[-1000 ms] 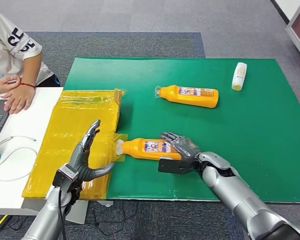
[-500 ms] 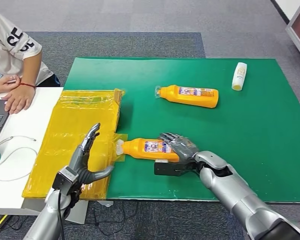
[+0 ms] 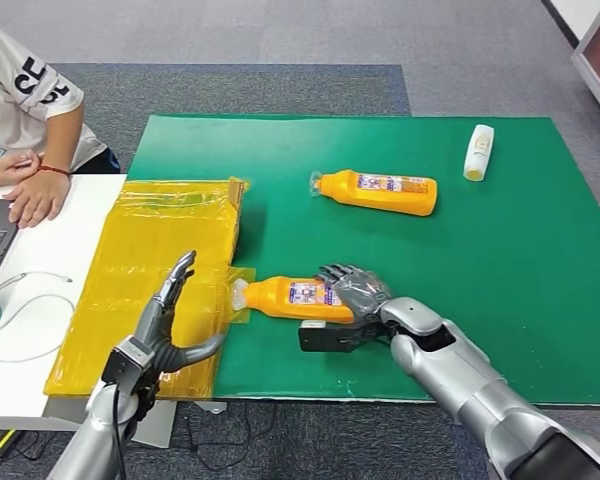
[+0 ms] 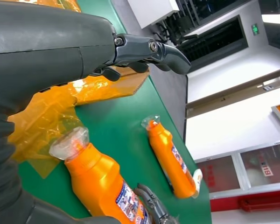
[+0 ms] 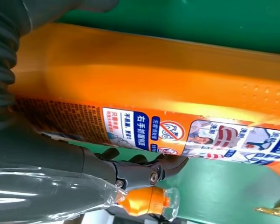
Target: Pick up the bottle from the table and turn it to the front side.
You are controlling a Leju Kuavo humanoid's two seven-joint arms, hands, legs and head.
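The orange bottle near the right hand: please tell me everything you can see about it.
The near orange bottle looks like glossy plastic. It lies on its side on the green mat, with its clear-wrapped cap pointing toward the yellow plastic sheet and resting at that sheet's edge. A white and blue printed label faces up. The right hand covers its base end, fingers over the top; whether it grips firmly cannot be told. The left hand is apart from it.

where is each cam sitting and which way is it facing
Head view: high on the body, looking down at the green mat; both arms, left hand, right hand.
Left wrist view: behind the left hand, facing across the mat.
Right wrist view: behind the right hand, close on the near orange bottle.
All three share that bottle.
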